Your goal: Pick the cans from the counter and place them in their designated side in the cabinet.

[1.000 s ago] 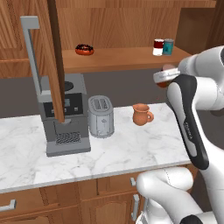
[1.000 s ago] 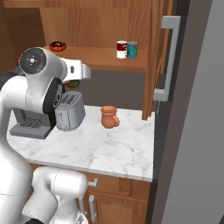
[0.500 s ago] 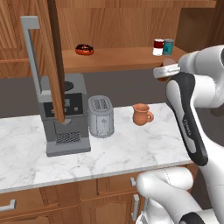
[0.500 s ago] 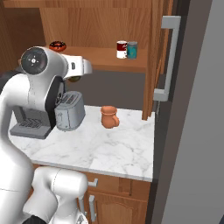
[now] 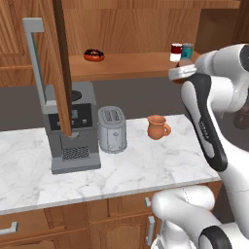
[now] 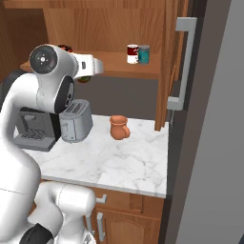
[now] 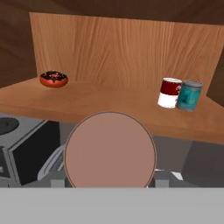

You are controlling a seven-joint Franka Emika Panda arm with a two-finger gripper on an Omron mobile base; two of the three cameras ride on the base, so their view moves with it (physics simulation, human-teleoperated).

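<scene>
In the hand view my gripper point(image 7: 109, 181) is shut on the reddish-brown can point(image 7: 110, 151). Its round end fills the middle, with a fingertip at each side. It hangs in front of the cabinet shelf point(image 7: 109, 103), a little below the board. The white can with a dark red band point(image 7: 169, 92) stands on the right of that shelf point(image 5: 131, 65), also seen as the white can point(image 5: 176, 51) point(image 6: 132, 53) from the base. In the base views my wrist is just in front of the shelf edge, above the counter point(image 5: 146, 165).
A teal can point(image 7: 189, 96) touches the white one on its right. A donut point(image 7: 53, 78) lies at the shelf's left. On the counter stand an orange mug point(image 5: 156, 127), a toaster point(image 5: 112, 130) and a coffee machine point(image 5: 73, 131). An open cabinet door point(image 6: 174, 62) hangs at the right.
My hand has risen a little toward the shelf edge with the can still gripped. Nothing on the shelf or counter has moved.
</scene>
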